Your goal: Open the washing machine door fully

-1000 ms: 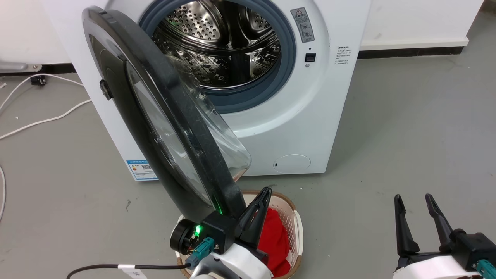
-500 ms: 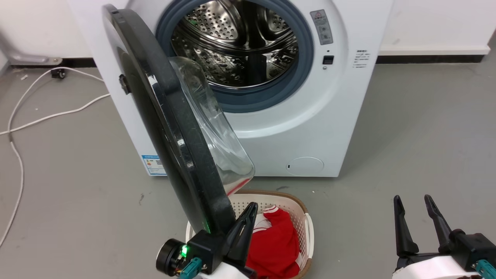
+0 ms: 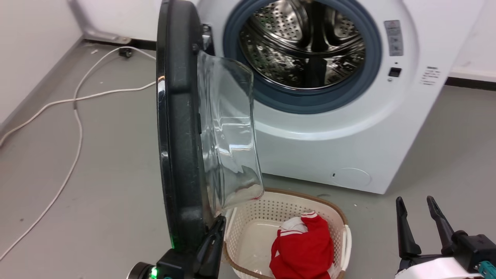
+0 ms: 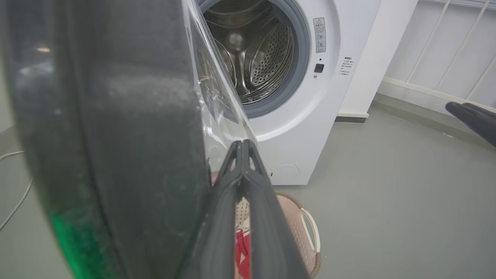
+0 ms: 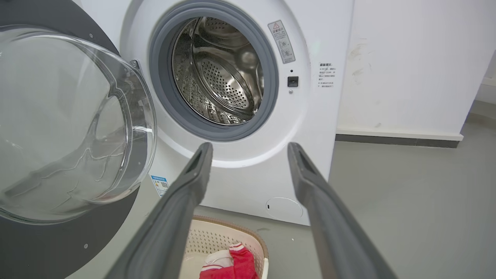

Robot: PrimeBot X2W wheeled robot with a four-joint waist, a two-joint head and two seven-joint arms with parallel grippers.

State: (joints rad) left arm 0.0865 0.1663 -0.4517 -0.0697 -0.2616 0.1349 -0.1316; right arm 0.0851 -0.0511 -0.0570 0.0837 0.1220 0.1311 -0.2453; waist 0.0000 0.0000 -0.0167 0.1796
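The washing machine door (image 3: 178, 116) stands wide open and edge-on in the head view, a glossy black ring with its clear glass bowl (image 3: 228, 135) bulging toward the drum (image 3: 302, 50). My left gripper (image 3: 212, 242) is shut with nothing between its fingers and lies against the inner side of the door's lower rim. In the left wrist view the closed fingertips (image 4: 242, 145) sit just right of the thick black door rim (image 4: 116, 135). My right gripper (image 3: 418, 217) is open and held apart at the lower right. Between its spread fingers (image 5: 248, 149) is the washer front, and the door (image 5: 69, 124) hangs at the left.
The white washer (image 3: 329, 155) stands on a grey floor. A cream laundry basket (image 3: 329, 205) holding a red garment (image 3: 302, 252) sits in front of it, beside the door's lower edge. White cables (image 3: 77, 116) trail over the floor at the left, near a wall (image 3: 23, 58).
The head camera has shifted. The door has swung further away from the washer front, from slanted to edge-on, with my shut left gripper following its lower rim. The right gripper has moved a little.
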